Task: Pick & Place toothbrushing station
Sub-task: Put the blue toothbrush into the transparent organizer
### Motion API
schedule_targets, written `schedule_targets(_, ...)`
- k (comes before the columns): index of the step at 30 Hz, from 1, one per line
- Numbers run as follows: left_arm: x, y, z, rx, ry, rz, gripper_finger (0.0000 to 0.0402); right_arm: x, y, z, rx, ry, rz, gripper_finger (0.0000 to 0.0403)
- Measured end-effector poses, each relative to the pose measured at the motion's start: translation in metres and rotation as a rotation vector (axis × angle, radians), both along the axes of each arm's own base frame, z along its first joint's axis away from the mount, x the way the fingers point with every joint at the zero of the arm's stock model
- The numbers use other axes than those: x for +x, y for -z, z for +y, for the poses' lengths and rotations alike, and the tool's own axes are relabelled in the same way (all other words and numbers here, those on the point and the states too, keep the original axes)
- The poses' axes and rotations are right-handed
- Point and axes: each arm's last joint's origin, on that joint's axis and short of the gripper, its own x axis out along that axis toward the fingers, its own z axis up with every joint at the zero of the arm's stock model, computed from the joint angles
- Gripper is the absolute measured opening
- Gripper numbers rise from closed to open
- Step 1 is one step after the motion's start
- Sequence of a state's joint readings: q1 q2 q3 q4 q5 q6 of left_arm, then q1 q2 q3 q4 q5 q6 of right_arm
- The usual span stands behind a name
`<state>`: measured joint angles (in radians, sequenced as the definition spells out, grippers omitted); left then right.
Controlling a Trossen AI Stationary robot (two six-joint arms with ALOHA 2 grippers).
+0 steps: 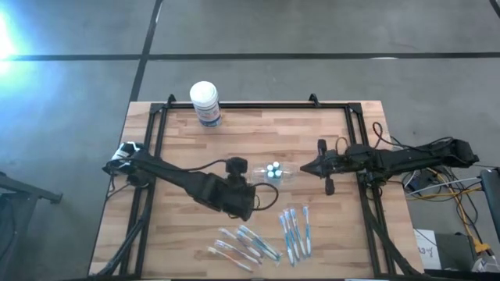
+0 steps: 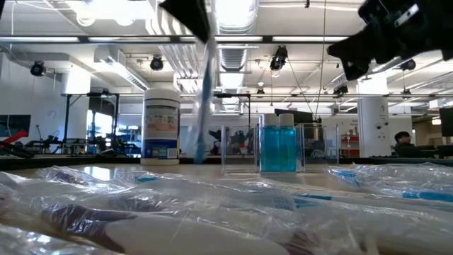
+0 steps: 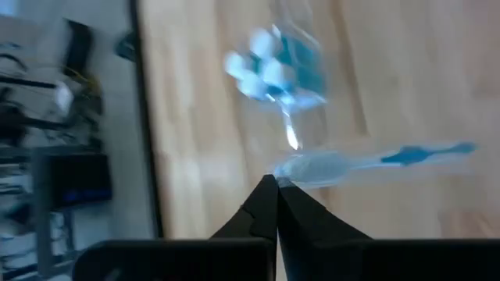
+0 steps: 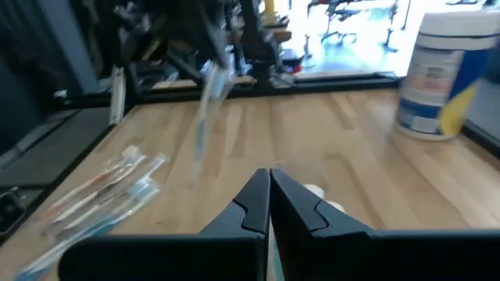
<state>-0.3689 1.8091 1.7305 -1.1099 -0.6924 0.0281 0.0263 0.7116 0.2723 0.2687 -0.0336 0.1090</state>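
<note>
The toothbrushing station (image 1: pixel 275 171) stands upright mid-counter (image 1: pixel 258 129), long axis toward the side edges. The left pincer (image 1: pixel 251 190), fully closed, grips a wrapped toothbrush (image 3: pixel 367 161) hanging vertically. The right pincer (image 1: pixel 306 167), closed and empty, hovers beside the station.

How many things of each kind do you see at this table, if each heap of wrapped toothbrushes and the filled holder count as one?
White tub: 1
Clear holder: 1
Heaps of wrapped toothbrushes: 2
Toothbrush held in the left claw: 1
Total: 5
</note>
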Motion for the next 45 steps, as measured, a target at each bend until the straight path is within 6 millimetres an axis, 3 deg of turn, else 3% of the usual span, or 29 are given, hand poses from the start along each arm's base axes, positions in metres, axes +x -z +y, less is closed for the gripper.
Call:
schedule_targets(6,0.002,-0.023,0.002,0.088,-0.016,-0.082,0.0001,0.037,-0.027,0.002,-0.023,-0.029,0.029,0.0036)
schedule_targets(13,0.003,-0.044,0.005,0.156,-0.065,-0.171,0.0001,0.08,-0.053,0.003,0.039,-0.016,0.037,0.0148)
schedule_targets(19,0.003,-0.054,0.007,0.215,-0.069,-0.191,0.0001,0.111,-0.057,0.003,0.073,-0.003,0.068,0.0245)
schedule_targets(24,0.002,-0.063,0.007,0.219,-0.072,-0.216,0.0001,0.129,-0.049,0.004,0.083,0.001,0.114,0.0287)
schedule_targets(30,0.002,-0.071,0.009,0.221,-0.076,-0.237,0.0001,0.14,-0.034,0.004,0.075,0.0,0.148,0.0287)
schedule_targets(38,0.004,-0.071,0.013,0.229,-0.087,-0.239,0.0,0.147,-0.032,0.006,0.084,-0.063,0.108,0.0256)
schedule_targets(41,0.004,-0.071,0.013,0.229,-0.088,-0.239,0.0,0.148,-0.034,0.006,0.05,-0.069,0.081,0.0226)
schedule_targets(45,0.004,-0.071,0.013,0.219,-0.085,-0.24,0.0,0.148,-0.037,0.006,0.028,-0.075,0.046,0.0157)
